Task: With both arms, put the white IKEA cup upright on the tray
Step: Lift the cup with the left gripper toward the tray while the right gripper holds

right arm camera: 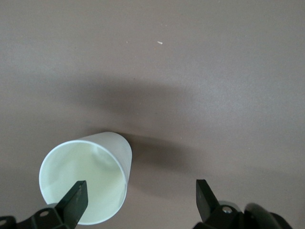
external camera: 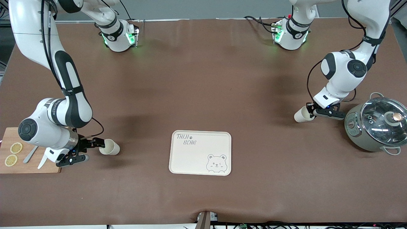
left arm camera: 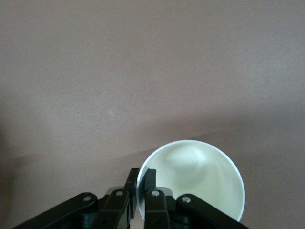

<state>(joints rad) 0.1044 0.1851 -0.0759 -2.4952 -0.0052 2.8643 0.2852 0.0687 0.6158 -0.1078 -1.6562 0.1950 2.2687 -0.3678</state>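
while two white cups stand upright on the brown tabletop, your flat cream-white bear tray (external camera: pixel 200 152) sits bare at the lower centre of the front view. you have the left gripper (external camera: pixel 313 112) at the right of that frame pinching the rim of one upright white cup (external camera: pixel 303 114); in the left wrist view its fingers (left arm camera: pixel 149 191) are closed narrow on the rim of that cup (left arm camera: pixel 198 179). your right gripper (external camera: pixel 92 149) at the lower left stands wide, one finger (right arm camera: pixel 74 202) at the mouth of the second white cup (external camera: pixel 109 147), not clamped on it (right arm camera: pixel 88 176). a grey glass-lidded pot (external camera: pixel 378 124) sits at the right edge, a wooden cutting board (external camera: pixel 28 165) with lemon slices (external camera: pixel 13 154) at the lower left.
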